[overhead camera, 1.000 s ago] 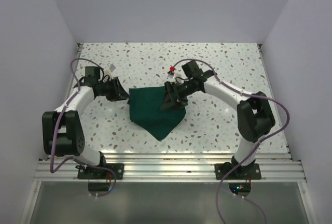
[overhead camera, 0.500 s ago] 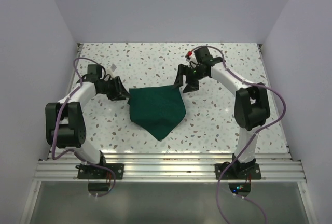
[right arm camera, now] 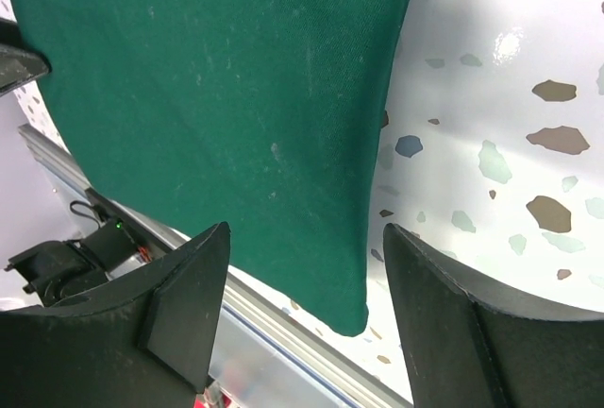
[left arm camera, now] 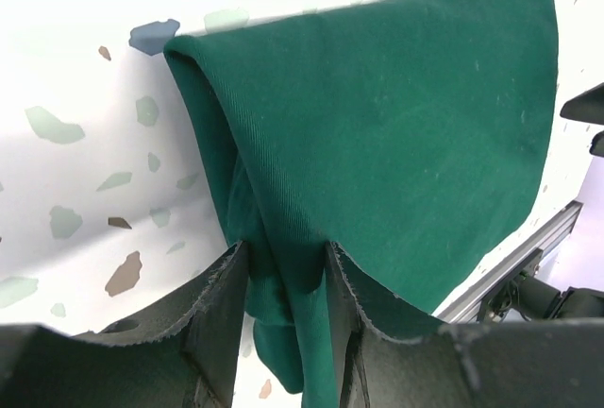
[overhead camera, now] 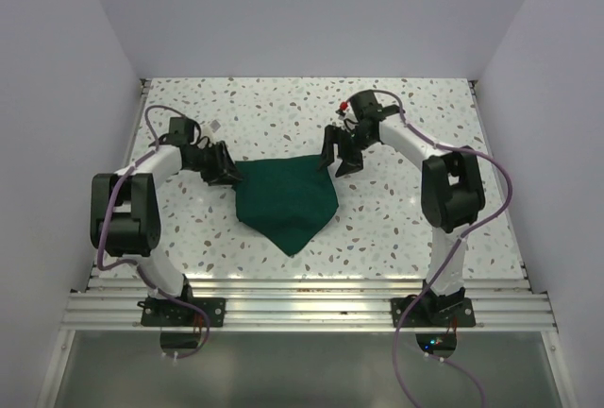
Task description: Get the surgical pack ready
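The drape (overhead camera: 286,198) lies folded flat in the middle of the table (overhead camera: 406,229), one point aimed at the near edge. The left gripper (overhead camera: 226,174) is at the drape's far-left corner, and in the left wrist view a bunched fold fills the gap between its fingers (left arm camera: 222,299), so it is grasping the cloth. The right gripper (overhead camera: 340,158) hangs over the far-right corner, jaws spread wide and holding nothing.
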`<state>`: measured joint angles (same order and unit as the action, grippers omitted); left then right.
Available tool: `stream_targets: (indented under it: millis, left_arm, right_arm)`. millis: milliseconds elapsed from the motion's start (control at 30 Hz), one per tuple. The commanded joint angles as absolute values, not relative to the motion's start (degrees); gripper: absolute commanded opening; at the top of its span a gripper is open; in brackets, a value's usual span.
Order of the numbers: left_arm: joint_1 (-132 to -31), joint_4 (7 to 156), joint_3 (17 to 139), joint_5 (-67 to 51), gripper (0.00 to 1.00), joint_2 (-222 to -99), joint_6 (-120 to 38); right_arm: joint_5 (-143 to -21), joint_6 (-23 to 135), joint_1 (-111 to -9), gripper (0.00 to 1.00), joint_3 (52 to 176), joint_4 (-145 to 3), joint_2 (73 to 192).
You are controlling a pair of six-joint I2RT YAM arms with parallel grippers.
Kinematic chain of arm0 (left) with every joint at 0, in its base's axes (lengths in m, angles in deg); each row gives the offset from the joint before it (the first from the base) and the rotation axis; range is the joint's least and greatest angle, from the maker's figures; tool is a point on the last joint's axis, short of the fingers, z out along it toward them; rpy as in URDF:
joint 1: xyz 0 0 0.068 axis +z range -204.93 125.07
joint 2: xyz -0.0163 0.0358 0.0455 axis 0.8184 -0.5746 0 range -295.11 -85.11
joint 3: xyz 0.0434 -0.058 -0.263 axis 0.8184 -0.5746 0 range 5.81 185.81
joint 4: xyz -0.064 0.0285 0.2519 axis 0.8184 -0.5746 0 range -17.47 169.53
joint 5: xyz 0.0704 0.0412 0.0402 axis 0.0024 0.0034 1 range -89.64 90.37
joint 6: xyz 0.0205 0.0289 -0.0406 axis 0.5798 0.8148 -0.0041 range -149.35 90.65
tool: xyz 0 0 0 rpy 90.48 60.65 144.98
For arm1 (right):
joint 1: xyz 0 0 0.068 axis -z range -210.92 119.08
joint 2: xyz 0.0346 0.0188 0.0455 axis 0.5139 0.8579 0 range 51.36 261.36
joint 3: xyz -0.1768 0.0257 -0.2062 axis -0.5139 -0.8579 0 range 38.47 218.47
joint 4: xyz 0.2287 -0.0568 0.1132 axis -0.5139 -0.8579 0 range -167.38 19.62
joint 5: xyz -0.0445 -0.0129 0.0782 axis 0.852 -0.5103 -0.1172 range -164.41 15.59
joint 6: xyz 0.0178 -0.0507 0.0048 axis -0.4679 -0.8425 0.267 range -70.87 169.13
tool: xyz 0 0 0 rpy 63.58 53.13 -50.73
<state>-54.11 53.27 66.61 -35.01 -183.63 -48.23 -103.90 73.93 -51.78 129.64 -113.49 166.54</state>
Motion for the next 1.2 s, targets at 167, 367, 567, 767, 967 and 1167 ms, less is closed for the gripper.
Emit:
stream_targets:
  millis: [167, 367, 567, 767, 967, 1167]
  left_arm:
    - [-56.0, 53.6, 68.7, -38.7, 0.39, -184.8, -48.0]
    - [-55.6, 55.1, 68.0, -42.3, 0.29, -184.9, -48.4]
    - [-52.9, 60.8, 64.6, -49.6, 0.12, -184.2, -51.4]
    - [-49.9, 64.8, 60.6, -53.0, 0.0, -183.4, -53.4]
    - [-48.0, 61.6, 59.8, -50.9, 0.0, -184.2, -51.1]
    - [-47.7, 58.6, 60.3, -48.6, 0.05, -185.8, -49.0]
  right_arm:
    - [-107.4, 73.7, -51.7, 0.63, 131.2, -113.3, 168.8]
    - [-111.1, 74.6, -51.6, 0.54, 131.8, -112.7, 170.6]
    - [-114.9, 76.8, -51.7, 0.3, 131.5, -110.4, 170.5]
    - [-117.7, 78.5, -51.6, 0.1, 130.5, -109.5, 170.1]
    - [-114.0, 78.1, -51.6, 0.06, 126.2, -109.5, 169.4]
    - [-114.5, 76.7, -51.5, 0.1, 123.8, -110.1, 171.4]
